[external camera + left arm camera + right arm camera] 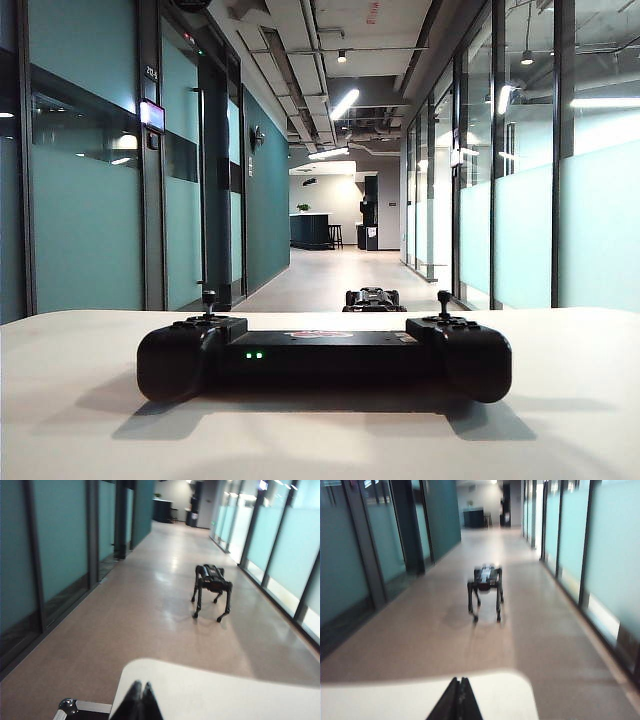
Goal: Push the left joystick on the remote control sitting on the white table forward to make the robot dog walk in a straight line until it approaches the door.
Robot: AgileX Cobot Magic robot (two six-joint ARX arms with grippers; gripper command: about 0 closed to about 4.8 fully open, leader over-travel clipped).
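Observation:
The black remote control (pixel 320 355) lies on the white table (pixel 90 420), two green lights lit on its front. Its left joystick (pixel 209 298) stands upright and untouched, as does the right stick (pixel 443 298). Beyond the table the robot dog (pixel 373 298) stands on the corridor floor, facing away; both wrist views show it too, robot dog (pixel 212 587) and robot dog (pixel 486 587). My left gripper (pixel 141 685) is shut and empty over the table's corner (pixel 225 695). The right gripper (pixel 458 680) is shut and empty over the table edge (pixel 370 700). Neither gripper appears in the exterior view.
A long corridor runs ahead, with teal glass walls and a dark door (pixel 215 180) on the left and frosted glass panels (pixel 600 230) on the right. A black case with metal corners (pixel 75 707) sits on the floor beside the table. A counter (pixel 310 230) stands at the far end.

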